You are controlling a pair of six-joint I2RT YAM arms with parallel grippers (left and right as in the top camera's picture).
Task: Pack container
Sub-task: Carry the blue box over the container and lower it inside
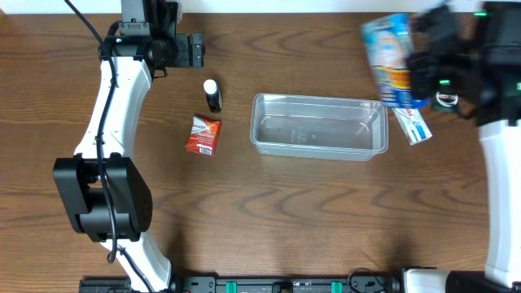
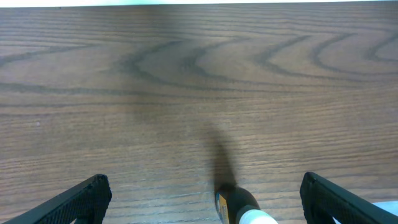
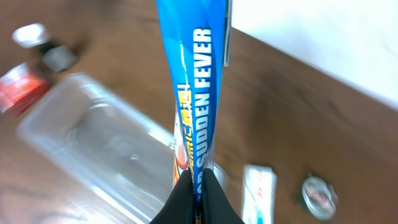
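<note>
Here, right gripper pinching blue carton

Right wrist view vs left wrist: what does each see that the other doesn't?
Right wrist only: right gripper shut on the blue package, the container, red packet, white box, round item. Left wrist only: left gripper, open. Both: wooden table, white-capped bottle, blurred in right wrist.
</note>
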